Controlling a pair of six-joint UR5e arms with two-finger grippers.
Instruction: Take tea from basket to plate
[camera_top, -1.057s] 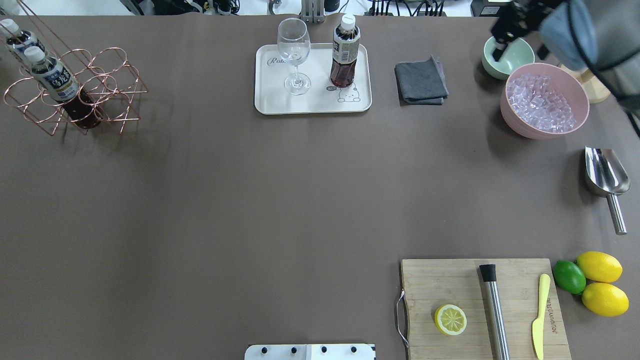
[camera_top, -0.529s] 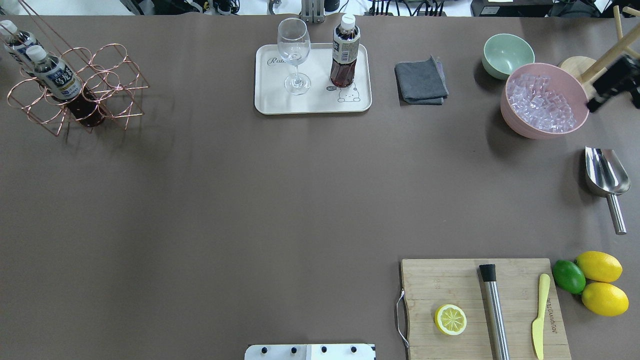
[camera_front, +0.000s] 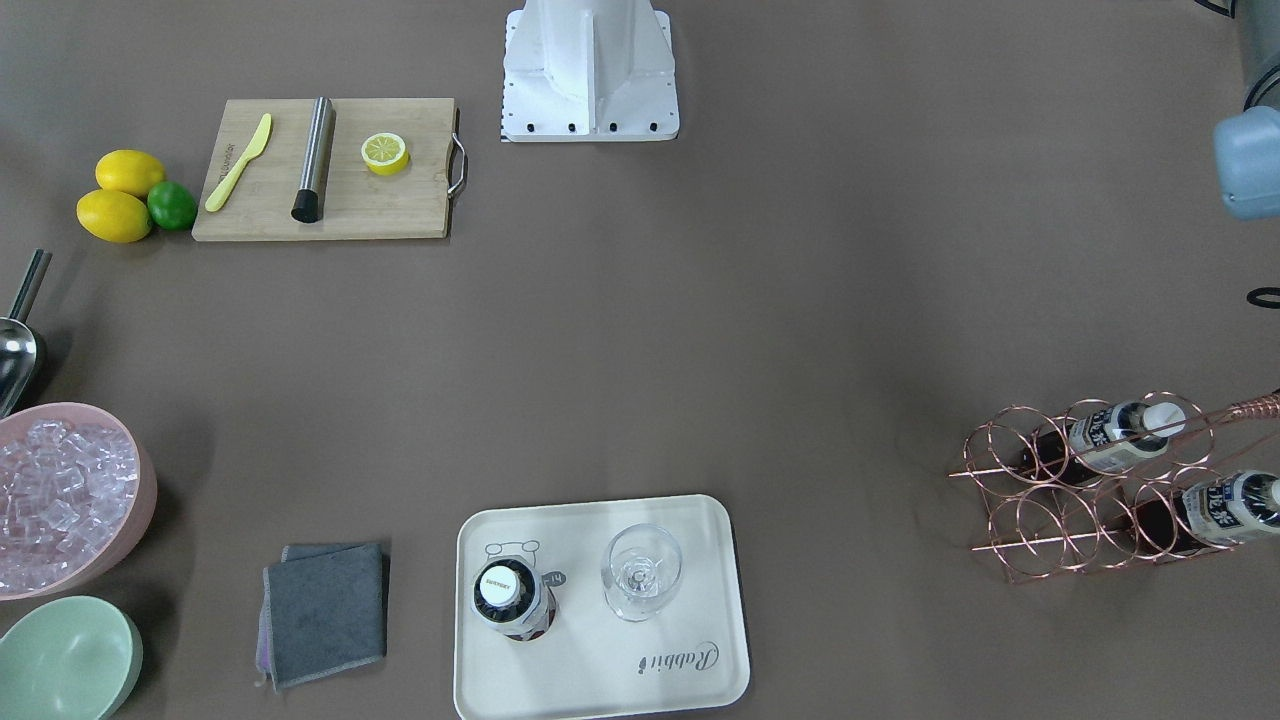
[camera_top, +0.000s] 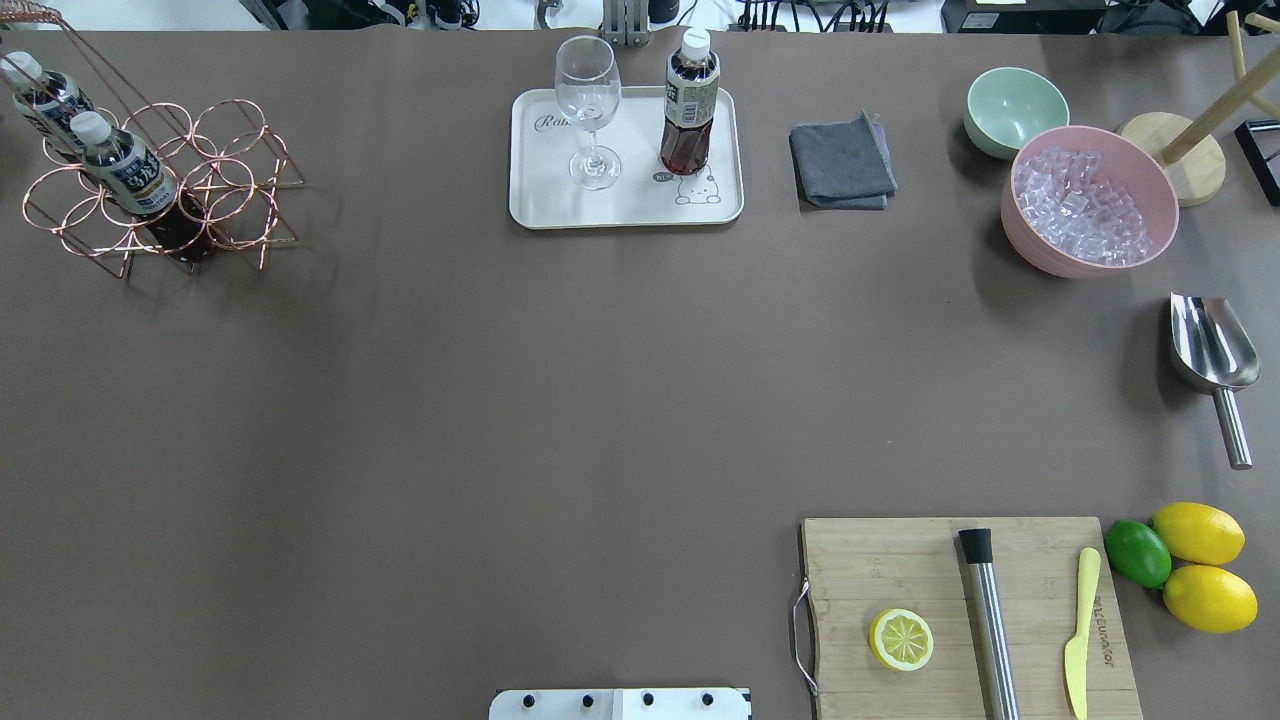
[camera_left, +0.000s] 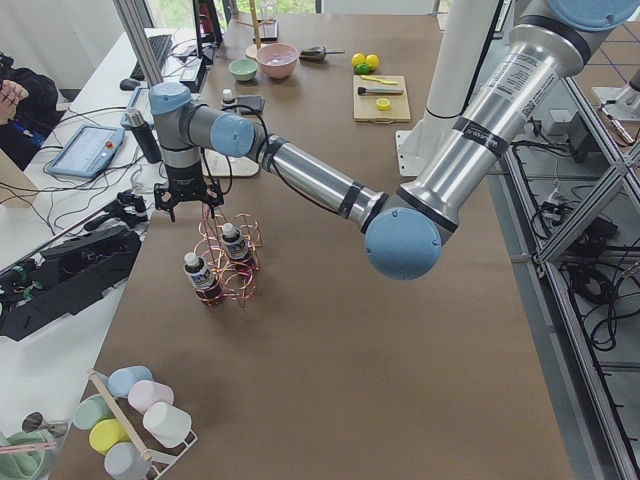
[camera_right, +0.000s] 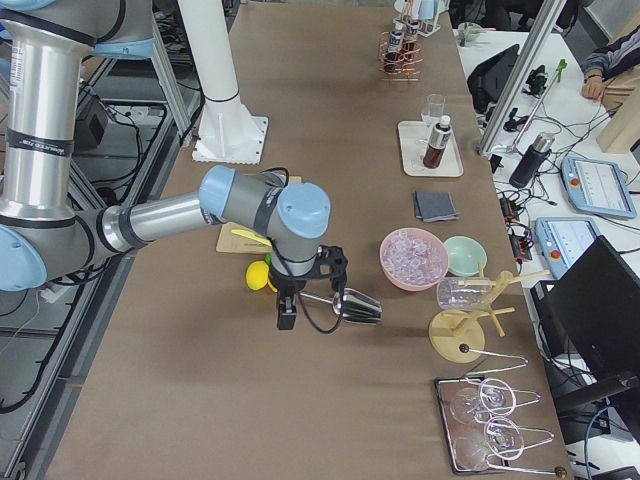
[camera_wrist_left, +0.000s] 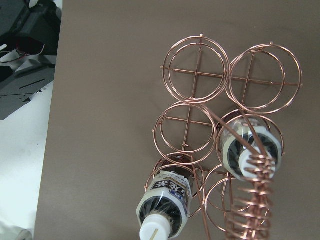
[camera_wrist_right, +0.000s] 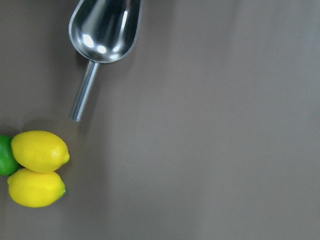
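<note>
Where the brown desk (camera_top: 450, 400) runs from the robot's base (camera_top: 620, 704) to the far row of things, a broad open stretch lies across its middle and near-left part. The left arm (camera_left: 310, 180) reaches to the far-left corner, and the right arm (camera_right: 160, 220) hangs low by the right edge. The left jaws sit at the top of the twisted handle, wide open. The right jaws, which are above the steel scoop (camera_top: 1212, 350), are wide open too.

The basket (camera_front: 1085, 490) stands near the far-left edge and holds one bottle (camera_top: 125, 170) and another (camera_top: 40, 90). The cutting board (camera_top: 900, 560) fills the near-right corner, carrying a lemon half (camera_top: 901, 639), a steel rod (camera_top: 990, 620) and a yellow knife (camera_top: 1080, 630). Two lemons (camera_top: 1198, 533) and a lime (camera_top: 1138, 553) lie just beside it.

The plate (camera_top: 625, 205) lies at the far edge's middle. The tea (camera_top: 688, 115) stands upright on it, near a wine glass (camera_top: 588, 105). Right of the plate lie a grey cloth (camera_top: 842, 162), a green bowl (camera_top: 1015, 110) and a pink bowl (camera_top: 1010, 215) of ice.
</note>
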